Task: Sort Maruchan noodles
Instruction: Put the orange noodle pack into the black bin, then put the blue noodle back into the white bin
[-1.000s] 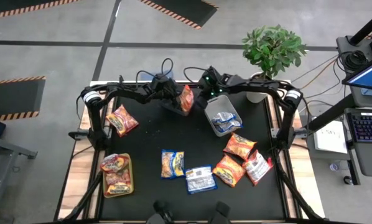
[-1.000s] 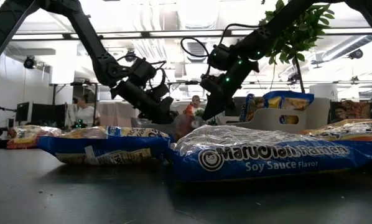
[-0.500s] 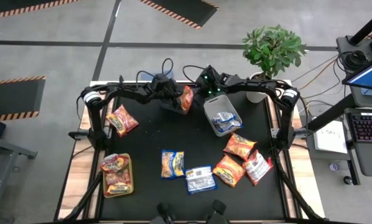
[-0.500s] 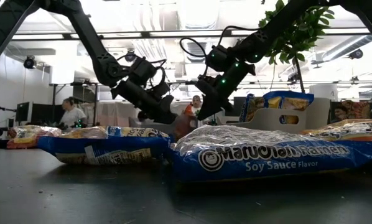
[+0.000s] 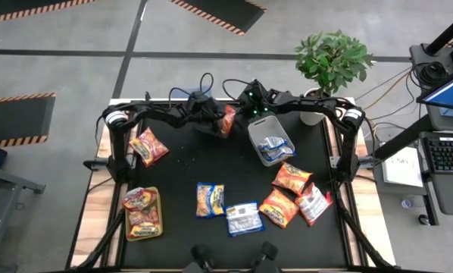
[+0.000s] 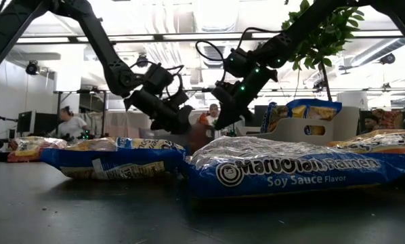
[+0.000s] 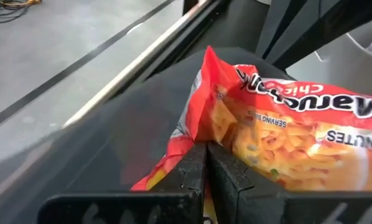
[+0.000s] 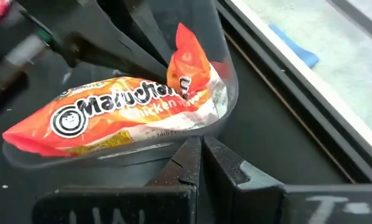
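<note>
An orange Maruchan packet [image 5: 226,120] lies in a dark see-through bin [image 5: 208,127] at the table's far middle. It shows in the left wrist view [image 7: 285,143] and the right wrist view [image 8: 117,121]. My left gripper [image 5: 217,121] is shut on this packet from the left. My right gripper [image 5: 246,115] is shut at the bin's wall from the right. Several other packets lie flat on the table: orange [image 5: 148,145], blue-and-yellow [image 5: 210,199], blue [image 5: 244,218], orange [image 5: 279,208] and red-and-white [image 5: 314,203]. My left gripper pinches the orange packet at its crinkled end edge [image 7: 195,134] between both fingers, coming slanted down from the table's left. The rest of the packet lies in the bin, stretched away from the fingers. My right gripper is shut at the bin's curved see-through wall [image 8: 201,132], coming from the table's right. The fingertips [image 8: 192,152] meet right at the wall's edge. The bin stands on the table.
A grey bin [image 5: 281,136] holding blue packets stands right of the grippers. A yellow-green bin [image 5: 128,225] with red packets sits near the left front. A potted plant [image 5: 332,61] stands beyond the far right corner. Bare black table [image 5: 181,167] lies in the middle.
My right gripper has shifted a little toward the table's far left, closer to the dark bin and my left gripper. My left gripper and the orange packet have sunk slightly. Both stay shut.
</note>
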Available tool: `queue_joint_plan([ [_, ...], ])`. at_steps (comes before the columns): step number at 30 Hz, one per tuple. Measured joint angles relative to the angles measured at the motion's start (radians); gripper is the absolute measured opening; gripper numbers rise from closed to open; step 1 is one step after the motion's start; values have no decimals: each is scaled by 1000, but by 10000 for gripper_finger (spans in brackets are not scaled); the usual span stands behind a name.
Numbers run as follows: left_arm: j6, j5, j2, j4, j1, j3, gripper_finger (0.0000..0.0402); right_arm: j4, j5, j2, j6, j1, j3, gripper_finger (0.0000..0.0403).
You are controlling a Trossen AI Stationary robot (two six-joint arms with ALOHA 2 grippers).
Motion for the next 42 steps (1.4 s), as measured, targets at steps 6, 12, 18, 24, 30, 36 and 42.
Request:
queue_joint_plan([
  [6, 23, -10, -54, -81, 13, 0, 0, -5, 22, -12, 9, -1, 0, 8],
  [12, 52, -35, -112, -173, 20, 0, 0, -5, 20, -15, 35, 0, 0, 8],
  [18, 70, -34, -194, -260, 20, -3, 0, 1, 18, -17, 38, 0, 0, 8],
  [24, 66, -36, -292, -364, 15, -3, 0, 0, 63, -19, 37, 4, 0, 8],
  [30, 65, 6, -428, -569, -31, -6, 0, -32, 63, -59, 48, 54, 0, 8],
  [36, 90, 135, -547, -729, -139, -47, 0, -93, 71, -147, 75, 175, -1, 8],
  [42, 79, 163, -600, -783, -314, -104, 0, -101, 72, -206, 166, 330, -1, 8],
])
